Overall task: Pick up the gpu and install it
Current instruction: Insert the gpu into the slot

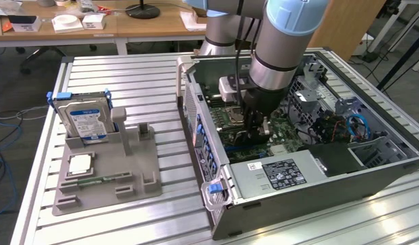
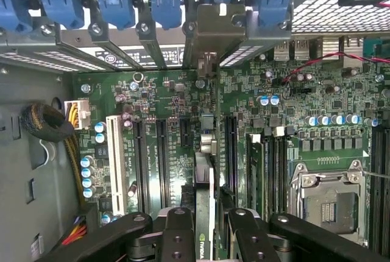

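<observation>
Inside the open computer case (image 1: 318,168), the arm reaches straight down, its hand (image 1: 255,133) low over the motherboard (image 1: 229,120).
From the wrist, the hand (image 2: 204,228) grips the gpu (image 2: 206,201) edge-on between its fingers (image 2: 177,231), the card upright above a motherboard slot, its bracket (image 2: 214,30) at the case's rear wall.

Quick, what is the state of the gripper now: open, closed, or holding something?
Gripper: closed on the gpu, which stands on edge above the motherboard inside the computer case.
</observation>
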Action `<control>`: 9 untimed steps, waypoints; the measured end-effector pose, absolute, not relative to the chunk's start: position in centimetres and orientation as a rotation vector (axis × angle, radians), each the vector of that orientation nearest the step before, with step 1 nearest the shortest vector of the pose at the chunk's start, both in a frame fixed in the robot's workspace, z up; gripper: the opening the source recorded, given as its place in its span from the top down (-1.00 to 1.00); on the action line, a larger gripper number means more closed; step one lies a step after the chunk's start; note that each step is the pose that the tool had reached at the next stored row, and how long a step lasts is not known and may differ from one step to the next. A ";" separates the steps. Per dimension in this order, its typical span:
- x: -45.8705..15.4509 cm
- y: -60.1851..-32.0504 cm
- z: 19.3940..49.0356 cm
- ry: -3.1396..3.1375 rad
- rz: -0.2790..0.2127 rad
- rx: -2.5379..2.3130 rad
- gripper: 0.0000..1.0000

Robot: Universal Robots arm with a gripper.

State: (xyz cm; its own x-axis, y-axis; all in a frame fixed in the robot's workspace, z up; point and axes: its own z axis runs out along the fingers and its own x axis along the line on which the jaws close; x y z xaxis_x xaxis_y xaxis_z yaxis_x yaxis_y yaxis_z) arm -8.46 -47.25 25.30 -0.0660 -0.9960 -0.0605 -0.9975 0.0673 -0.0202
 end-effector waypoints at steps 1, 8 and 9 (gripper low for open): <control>-8.5 -47.3 25.2 2.252 0.041 -2.106 0.47; -8.6 -47.2 24.9 2.251 0.043 -2.106 0.47; -8.6 -47.2 24.9 2.251 0.043 -2.106 0.47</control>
State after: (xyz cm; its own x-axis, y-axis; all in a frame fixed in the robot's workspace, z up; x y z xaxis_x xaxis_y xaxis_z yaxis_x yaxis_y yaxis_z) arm -8.55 -47.23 24.88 -0.0656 -0.9959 -0.0619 -0.9976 0.0669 -0.0196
